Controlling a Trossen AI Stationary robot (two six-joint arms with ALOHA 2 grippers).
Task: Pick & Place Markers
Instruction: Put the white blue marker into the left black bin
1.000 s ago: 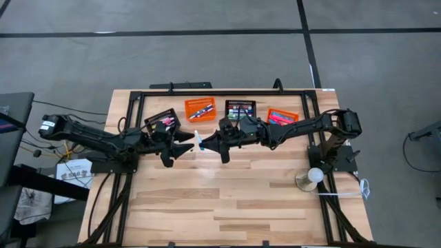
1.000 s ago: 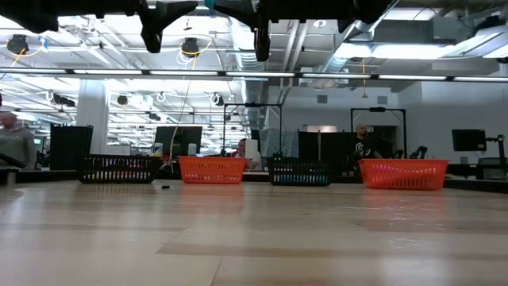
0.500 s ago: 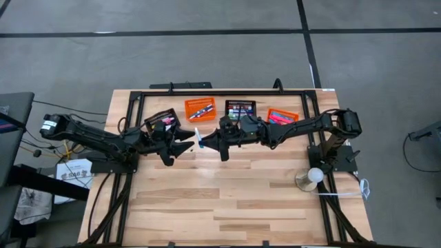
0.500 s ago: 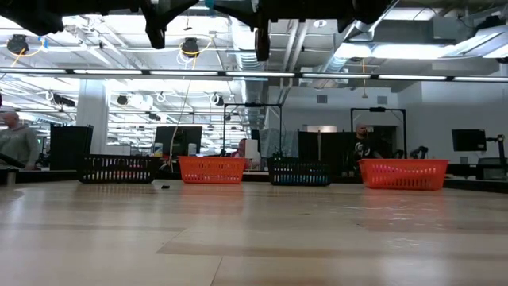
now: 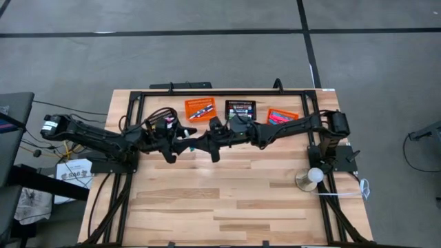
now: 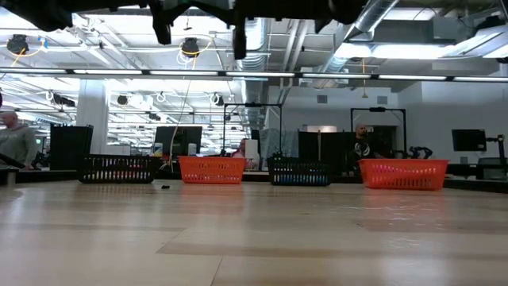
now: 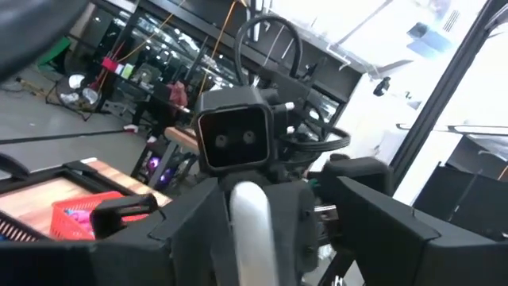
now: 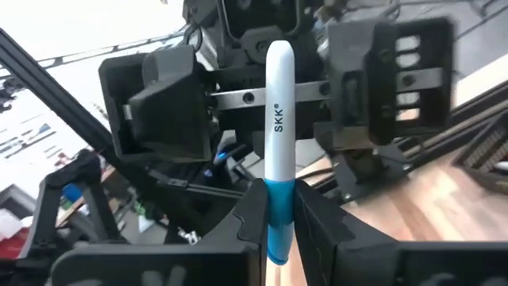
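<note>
At the centre of the high view, the right hand (image 8: 276, 213) is clamped on a white marker (image 8: 279, 119) by its blue end. The marker's white end pokes between the spread fingers of the left hand (image 5: 180, 145), above the tabletop (image 5: 227, 207).
</note>
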